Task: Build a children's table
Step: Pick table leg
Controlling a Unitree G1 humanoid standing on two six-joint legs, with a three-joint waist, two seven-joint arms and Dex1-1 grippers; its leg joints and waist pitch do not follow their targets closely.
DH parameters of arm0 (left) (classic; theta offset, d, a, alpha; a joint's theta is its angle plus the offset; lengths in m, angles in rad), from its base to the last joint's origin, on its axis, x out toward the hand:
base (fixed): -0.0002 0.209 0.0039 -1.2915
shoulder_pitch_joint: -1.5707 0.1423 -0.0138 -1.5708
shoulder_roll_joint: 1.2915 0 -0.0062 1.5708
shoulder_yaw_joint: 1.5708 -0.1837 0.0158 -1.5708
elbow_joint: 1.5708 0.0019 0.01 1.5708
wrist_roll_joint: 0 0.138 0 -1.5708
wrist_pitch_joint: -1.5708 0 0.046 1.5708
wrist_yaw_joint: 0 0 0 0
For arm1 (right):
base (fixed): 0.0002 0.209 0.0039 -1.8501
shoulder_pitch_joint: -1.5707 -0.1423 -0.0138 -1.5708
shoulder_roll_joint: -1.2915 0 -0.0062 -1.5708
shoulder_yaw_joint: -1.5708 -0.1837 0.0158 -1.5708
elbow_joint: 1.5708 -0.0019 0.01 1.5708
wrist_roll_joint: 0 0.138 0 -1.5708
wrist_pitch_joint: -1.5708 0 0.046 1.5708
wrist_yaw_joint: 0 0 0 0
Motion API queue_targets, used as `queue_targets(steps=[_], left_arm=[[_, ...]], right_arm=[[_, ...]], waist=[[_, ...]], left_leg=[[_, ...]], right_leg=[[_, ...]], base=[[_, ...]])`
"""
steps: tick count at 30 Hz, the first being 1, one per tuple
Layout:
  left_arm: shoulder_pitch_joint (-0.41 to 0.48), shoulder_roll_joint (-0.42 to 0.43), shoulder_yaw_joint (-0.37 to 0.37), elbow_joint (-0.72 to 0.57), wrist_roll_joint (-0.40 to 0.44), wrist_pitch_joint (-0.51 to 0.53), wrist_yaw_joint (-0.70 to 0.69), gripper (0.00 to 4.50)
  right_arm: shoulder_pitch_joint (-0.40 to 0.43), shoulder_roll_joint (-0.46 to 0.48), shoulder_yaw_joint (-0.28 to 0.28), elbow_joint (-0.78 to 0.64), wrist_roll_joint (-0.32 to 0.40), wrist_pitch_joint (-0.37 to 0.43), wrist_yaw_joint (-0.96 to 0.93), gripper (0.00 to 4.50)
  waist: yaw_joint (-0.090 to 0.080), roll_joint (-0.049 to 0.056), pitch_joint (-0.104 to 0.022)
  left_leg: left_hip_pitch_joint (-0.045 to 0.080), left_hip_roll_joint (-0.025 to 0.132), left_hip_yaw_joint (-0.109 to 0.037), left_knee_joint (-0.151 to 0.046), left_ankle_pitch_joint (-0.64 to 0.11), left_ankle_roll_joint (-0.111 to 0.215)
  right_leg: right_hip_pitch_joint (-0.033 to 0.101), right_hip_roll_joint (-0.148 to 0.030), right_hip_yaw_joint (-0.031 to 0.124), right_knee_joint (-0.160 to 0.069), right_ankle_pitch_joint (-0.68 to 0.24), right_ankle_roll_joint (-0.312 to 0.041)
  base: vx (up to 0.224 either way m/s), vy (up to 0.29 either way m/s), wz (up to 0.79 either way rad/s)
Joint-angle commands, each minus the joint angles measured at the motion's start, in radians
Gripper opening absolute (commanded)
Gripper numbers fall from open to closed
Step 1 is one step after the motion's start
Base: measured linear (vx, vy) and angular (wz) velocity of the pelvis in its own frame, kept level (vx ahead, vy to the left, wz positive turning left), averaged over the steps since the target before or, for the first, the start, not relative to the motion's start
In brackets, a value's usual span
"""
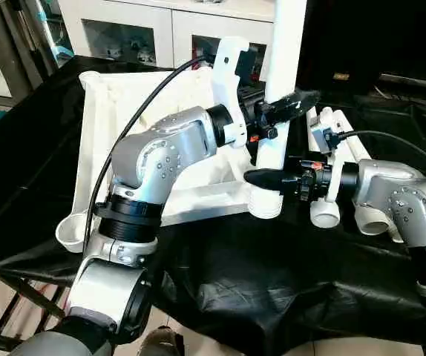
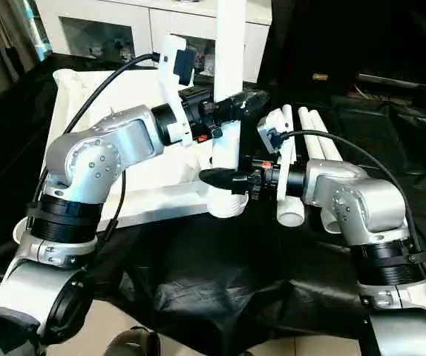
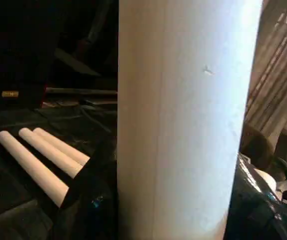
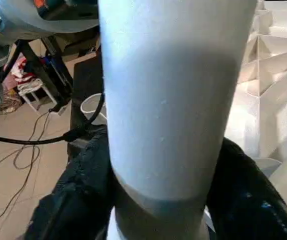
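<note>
The left eye view shows a long white plastic tube leg (image 1: 282, 81) standing straight up. Its wide bottom end sits in a round corner socket (image 1: 265, 202) of the white plastic rectangular tabletop (image 1: 124, 126). The tabletop lies upside down on the black-draped work table (image 1: 287, 289), so its ribs face up. That way the legs can go in from above.

The left gripper (image 1: 293, 102) is clenched around the leg, one black finger on each side. It grips high up, well above the socket. I think this keeps the tall leg from tipping over.

The right gripper (image 1: 269, 178) reaches in from the other side, lower down, just above the socket. In the right wrist view its black fingers (image 4: 78, 200) sit on both sides of the leg. They look pressed on, but I cannot tell if they squeeze it or just hug it. A low grip there can help push or twist the leg into the hole.

Three more white tube legs (image 3: 41, 157) lie side by side on the black cloth, just behind the right gripper. They wait close by, so they are easy to reach. The table still needs those three.
</note>
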Motion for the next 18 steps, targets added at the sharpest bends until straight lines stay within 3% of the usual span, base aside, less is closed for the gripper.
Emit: queue_targets(steps=[1,14,15,16,18], left_arm=[[-0.018,-0.011,-0.021,-0.015,-0.004,-0.001,-0.027,1.85],[-0.025,-0.020,-0.040,0.006,0.027,-0.038,-0.025,1.85],[-0.025,-0.022,-0.040,0.008,0.033,-0.045,-0.018,2.41],[-0.027,-0.029,-0.030,0.013,0.028,-0.043,-0.008,2.55],[-0.026,-0.036,-0.016,0.012,0.009,-0.040,-0.014,2.57]], right_arm=[[-0.010,-0.009,0.001,0.003,-0.017,0.008,-0.015,2.05],[-0.006,0.018,0.002,0.005,-0.016,0.003,-0.040,1.91],[-0.007,0.021,0.000,0.005,-0.015,0.003,-0.044,1.91],[-0.007,0.023,-0.002,0.004,-0.014,0.004,-0.047,1.91],[-0.003,0.027,-0.006,-0.006,-0.010,0.007,-0.055,1.91]], waist=[[0.000,-0.020,-0.102],[-0.003,-0.019,-0.102],[-0.003,-0.019,-0.103],[-0.003,-0.020,-0.103],[-0.003,-0.007,-0.103]], left_leg=[[0.038,0.071,-0.034,-0.063,-0.125,0.014],[0.038,0.071,-0.035,-0.064,-0.125,0.009],[0.039,0.071,-0.035,-0.064,-0.127,0.009],[0.039,0.071,-0.035,-0.064,-0.126,0.009],[0.040,0.071,-0.036,-0.064,-0.134,0.001]], right_leg=[[0.045,-0.085,0.041,-0.078,-0.154,-0.207],[0.044,-0.084,0.041,-0.079,-0.156,-0.200],[0.045,-0.084,0.041,-0.079,-0.158,-0.200],[0.045,-0.085,0.041,-0.079,-0.157,-0.200],[0.044,-0.084,0.041,-0.078,-0.153,-0.207]], base=[[0.000,0.000,0.00],[0.000,0.000,0.00],[0.000,0.000,0.00],[0.000,0.000,0.00],[0.000,0.000,0.00]])
